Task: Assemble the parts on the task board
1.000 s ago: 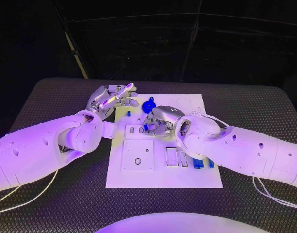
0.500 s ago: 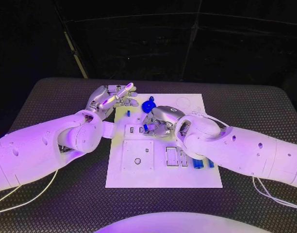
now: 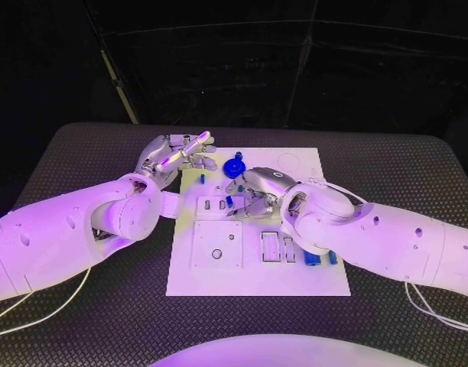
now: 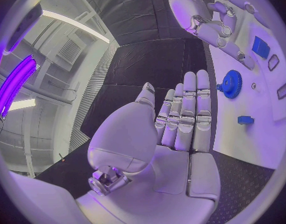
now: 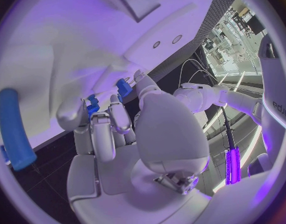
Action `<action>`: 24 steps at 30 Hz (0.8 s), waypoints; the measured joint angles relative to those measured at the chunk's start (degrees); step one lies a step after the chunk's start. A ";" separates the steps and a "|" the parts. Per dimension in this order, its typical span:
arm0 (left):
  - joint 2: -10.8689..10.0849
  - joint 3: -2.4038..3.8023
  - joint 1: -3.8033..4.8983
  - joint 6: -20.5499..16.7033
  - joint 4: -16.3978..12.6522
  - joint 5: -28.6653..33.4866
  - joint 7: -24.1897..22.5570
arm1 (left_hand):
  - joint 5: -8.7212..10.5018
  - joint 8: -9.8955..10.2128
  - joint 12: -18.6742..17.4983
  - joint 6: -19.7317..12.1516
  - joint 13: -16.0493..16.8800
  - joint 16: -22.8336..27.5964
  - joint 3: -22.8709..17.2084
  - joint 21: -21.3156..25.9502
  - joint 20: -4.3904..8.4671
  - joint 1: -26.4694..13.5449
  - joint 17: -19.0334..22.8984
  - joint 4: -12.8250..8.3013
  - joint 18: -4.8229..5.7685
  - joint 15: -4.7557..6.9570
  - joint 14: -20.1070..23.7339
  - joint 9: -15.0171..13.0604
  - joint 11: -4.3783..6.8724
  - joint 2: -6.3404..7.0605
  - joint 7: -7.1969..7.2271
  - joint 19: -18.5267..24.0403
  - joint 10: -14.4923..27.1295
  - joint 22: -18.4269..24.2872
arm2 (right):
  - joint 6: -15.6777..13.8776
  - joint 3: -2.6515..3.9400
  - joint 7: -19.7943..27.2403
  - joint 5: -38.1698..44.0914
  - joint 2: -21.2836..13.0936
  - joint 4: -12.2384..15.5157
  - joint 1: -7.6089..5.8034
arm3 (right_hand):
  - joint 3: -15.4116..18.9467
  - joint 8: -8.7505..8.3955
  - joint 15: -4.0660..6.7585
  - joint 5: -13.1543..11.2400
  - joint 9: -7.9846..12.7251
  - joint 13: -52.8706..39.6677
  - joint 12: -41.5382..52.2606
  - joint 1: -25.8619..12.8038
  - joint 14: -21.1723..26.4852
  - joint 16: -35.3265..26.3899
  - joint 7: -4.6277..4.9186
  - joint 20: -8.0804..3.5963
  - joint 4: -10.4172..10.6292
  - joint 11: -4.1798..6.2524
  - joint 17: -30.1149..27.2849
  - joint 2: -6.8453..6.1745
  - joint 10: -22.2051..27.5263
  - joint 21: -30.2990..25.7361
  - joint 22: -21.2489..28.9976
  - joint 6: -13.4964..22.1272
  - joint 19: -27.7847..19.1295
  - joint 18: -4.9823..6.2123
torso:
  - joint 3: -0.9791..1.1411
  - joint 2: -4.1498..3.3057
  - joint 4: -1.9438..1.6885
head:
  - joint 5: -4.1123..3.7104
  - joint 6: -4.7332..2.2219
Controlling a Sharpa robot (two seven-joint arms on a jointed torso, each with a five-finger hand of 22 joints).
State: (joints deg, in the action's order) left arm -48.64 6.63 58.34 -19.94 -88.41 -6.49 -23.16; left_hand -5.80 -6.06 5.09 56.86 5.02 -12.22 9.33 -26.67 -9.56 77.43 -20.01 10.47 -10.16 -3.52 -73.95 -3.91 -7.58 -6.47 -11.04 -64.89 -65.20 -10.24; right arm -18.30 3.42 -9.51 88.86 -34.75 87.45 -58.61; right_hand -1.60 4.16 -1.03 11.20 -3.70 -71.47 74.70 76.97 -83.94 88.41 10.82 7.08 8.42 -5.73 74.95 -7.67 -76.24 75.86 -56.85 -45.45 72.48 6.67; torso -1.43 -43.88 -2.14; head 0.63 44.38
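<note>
The white task board point(image 3: 258, 275) lies in the middle of the table. My right hand point(image 3: 258, 189) hovers low over the board's middle, fingers curled down, close to but not gripping a small blue part point(image 5: 92, 104) at the row of slots point(image 3: 214, 204). That same part point(image 4: 261, 47) sits under my right hand's fingertips point(image 4: 233, 47) in the left wrist view. My left hand point(image 3: 174, 156) is raised at the board's far left corner, flat, with straight fingers point(image 4: 188, 115) and nothing in it. A blue gear point(image 3: 234, 166) and a small blue piece point(image 3: 201, 178) lie on the board near it.
More blue parts point(image 3: 313, 258) stand at the board's near right side beside rectangular slots point(image 3: 271, 246). A long blue piece point(image 5: 15, 129) lies on the board close to my right hand. A square recessed plate point(image 3: 218, 245) takes up the board's near left. Black table point(image 3: 79, 306) surrounds the board.
My right hand and forearm have shifted slightly to the right over the board, still close to the small blue part. The left hand has not moved.
</note>
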 measured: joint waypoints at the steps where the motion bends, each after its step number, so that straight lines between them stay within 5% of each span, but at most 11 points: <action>1: -0.05 0.00 0.00 0.12 0.14 -0.52 0.50 | 0.00 0.06 0.00 0.21 0.01 -0.91 0.26 -1.04 0.46 0.00 -0.73 0.07 0.00 0.44 -1.63 0.00 0.38 0.00 0.21 -1.44 -0.39 -0.47 | -0.31 0.01 1.32 -0.66 -0.71 0.72 0.01 | 0.70 0.00 0.00 0.03 0.00 0.00 0.00 0.61 0.00 0.00 -0.09 0.00 0.57 0.00 0.00 0.03 0.00 0.00 0.00 0.91 0.00 0.00 | 0.02 0.02 0.00 | 0.05 -0.03; 6: -0.25 0.00 0.00 0.69 0.57 -3.78 3.29 | 0.00 0.06 2.00 1.69 1.48 -7.31 0.77 -7.00 3.06 -0.24 -6.29 0.11 0.00 3.18 -9.30 -0.13 2.51 0.24 1.93 -8.08 -5.69 -3.45 | -1.35 0.07 5.97 -3.42 -3.61 3.36 0.01 | 1.72 0.66 0.00 0.29 -0.20 0.07 0.22 2.24 0.00 0.00 -0.17 0.31 1.59 0.21 -0.01 0.51 0.21 -0.37 0.63 1.52 -0.31 0.00 | 0.04 0.13 0.00 | 0.21 -0.23; 7: -0.34 0.00 0.00 0.83 0.62 -4.70 4.08 | 0.00 -0.23 3.02 2.39 2.13 -11.57 0.95 -8.53 3.63 -0.24 -10.14 -0.06 0.01 3.56 -9.67 -0.28 3.00 0.24 2.34 -9.22 -7.38 -4.33 | -1.54 0.08 6.85 -4.03 -4.32 4.05 0.01 | 1.79 0.99 0.00 0.29 -0.29 0.07 0.22 2.28 0.00 0.00 -0.19 0.28 1.66 0.21 -0.01 0.54 0.20 -0.38 0.65 1.49 -0.34 0.00 | 0.05 0.15 0.00 | 0.32 -0.28; 8: -0.49 0.00 0.00 1.03 0.65 -6.08 5.24 | 0.00 -0.53 4.30 3.10 2.96 -19.16 1.14 -11.64 4.12 -0.24 -16.96 -0.25 0.01 3.84 -9.95 -0.46 3.56 0.24 2.68 -10.55 -9.01 -7.46 | -1.76 0.17 7.98 -4.88 -5.32 4.98 0.01 | 1.96 1.34 0.00 0.29 -0.34 0.07 0.28 2.53 0.00 0.00 -0.43 0.15 1.82 0.21 -0.01 0.80 0.20 -0.38 0.64 1.26 -0.47 0.00 | 0.07 0.19 0.00 | 0.41 -0.29; 9: -0.61 0.00 0.00 1.20 0.66 -7.15 6.19 | 0.00 -1.11 6.70 3.78 4.72 -30.55 1.35 -18.85 4.76 -0.31 -27.22 -0.37 0.91 4.63 -10.03 -0.73 4.26 0.30 3.29 -12.28 -10.75 -15.87 | -1.88 0.40 8.77 -5.52 -6.01 5.57 0.02 | 1.99 1.77 0.00 0.48 -0.40 0.06 0.46 2.83 0.00 0.00 -0.69 0.09 1.86 0.21 -0.01 1.09 0.20 -0.38 0.64 0.99 -0.53 0.00 | 0.09 0.24 0.00 | 0.46 -0.29; 11: -0.93 0.00 -0.01 1.73 0.65 -9.92 8.57 | 0.00 -2.27 11.91 4.71 8.88 -45.21 1.79 -28.09 5.37 -0.28 -40.55 -0.45 2.40 5.52 -9.92 -1.43 4.86 0.94 3.90 -13.16 -11.96 -26.74 | -2.07 1.56 10.35 -7.16 -7.47 6.79 0.07 | 1.99 2.47 0.00 0.51 -0.53 -0.02 0.51 3.20 0.00 0.00 -0.96 0.09 1.86 0.21 -0.01 1.46 0.20 -0.38 0.64 0.47 -0.53 0.00 | 0.18 0.37 0.01 | 0.58 -0.30; 14: -1.52 0.01 0.07 2.78 0.43 -14.34 12.32 | 0.00 -4.78 22.14 5.14 17.24 -60.85 2.82 -35.51 5.88 -1.75 -53.01 0.39 2.66 5.70 -10.12 -2.94 5.70 1.70 5.08 -12.55 -10.46 -35.32 | -2.23 3.27 12.03 -9.80 -9.17 7.88 -0.09 | 1.99 4.06 0.00 0.78 -0.92 -0.23 0.89 3.68 0.00 0.00 -0.82 0.09 1.86 0.42 -0.01 1.94 -0.01 -0.38 0.56 -1.96 -0.53 0.00 | 0.34 0.64 0.02 | 0.81 -0.22; 16: -1.84 0.00 0.46 3.92 0.20 -18.29 15.63 | 0.00 -7.45 31.79 4.70 25.67 -67.86 3.33 -39.84 5.71 -2.63 -54.61 0.78 3.54 6.11 -10.12 -4.64 5.59 1.22 5.07 -11.83 -6.30 -40.47 | -2.30 4.31 13.00 -12.27 -10.40 8.23 -0.52 | 1.99 4.64 0.00 1.17 -0.98 -0.28 0.95 4.05 0.00 0.00 -0.72 0.09 1.86 0.42 -0.01 2.31 -0.01 -0.38 0.54 -2.69 -0.53 0.00 | 0.44 0.82 0.06 | 0.90 -0.21; 17: -1.89 0.00 0.74 4.49 0.07 -20.16 17.16 | 0.00 -9.61 40.36 4.34 33.50 -71.78 3.84 -42.92 5.69 -3.35 -54.87 1.29 3.53 6.25 -9.99 -6.03 5.85 1.15 5.42 -12.27 -6.25 -44.50 | -2.30 4.68 13.35 -13.45 -10.99 8.32 -0.75 | 1.99 4.81 0.00 1.49 -0.98 -0.38 1.17 4.09 0.00 0.00 -0.77 0.09 1.86 0.42 -0.01 2.35 -0.01 -0.38 0.54 -2.84 -0.53 0.00 | 0.51 0.96 0.09 | 0.92 -0.18; 20: -1.70 0.00 1.97 6.70 -0.23 -27.14 22.81 | 0.00 -14.46 54.75 3.51 47.42 -76.81 4.92 -47.60 6.09 -5.04 -54.94 2.95 4.44 6.31 -9.93 -9.54 6.69 1.23 6.26 -13.29 -7.08 -50.87 | -2.30 6.72 14.23 -17.55 -12.82 8.18 -1.51 | 2.15 5.14 0.00 1.85 -0.97 -0.48 1.17 4.39 0.00 0.00 -0.82 0.09 1.70 0.63 -0.01 2.65 -0.22 -0.38 0.44 -3.29 -0.53 -0.01 | 0.65 1.32 0.13 | 1.04 -0.01; 24: -0.51 0.03 3.58 9.66 -0.06 -36.33 30.44 | 0.53 -19.00 61.80 2.51 54.55 -77.61 6.37 -50.20 6.39 -7.46 -54.94 5.44 4.44 6.31 -9.94 -13.05 7.42 1.28 6.86 -14.18 -8.41 -54.82 | -2.33 8.98 15.01 -21.63 -14.00 7.82 -2.48 | 2.24 5.45 0.00 1.99 -0.97 -0.75 1.55 4.39 0.00 0.00 -0.97 0.09 1.61 0.83 -0.02 2.65 -0.43 -0.38 0.23 -3.44 -0.53 0.00 | 0.89 1.84 0.16 | 1.31 0.29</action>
State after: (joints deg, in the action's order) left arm -49.14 6.66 61.92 -10.28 -88.47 -42.81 7.28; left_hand -5.28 -25.06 66.89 59.37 59.57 -89.83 15.70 -76.88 -3.17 69.97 -74.95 15.90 -5.72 2.80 -83.89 -16.96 -0.16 -5.19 -4.18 -79.08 -73.61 -65.06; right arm -20.63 12.40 5.51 67.23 -48.75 95.28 -61.09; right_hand 0.64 9.61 -1.03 13.20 -4.67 -72.22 76.25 81.36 -83.94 88.41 9.85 7.16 10.03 -4.90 74.93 -5.02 -76.67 75.48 -56.61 -48.89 71.95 6.67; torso -0.54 -42.04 -1.98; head 1.94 44.66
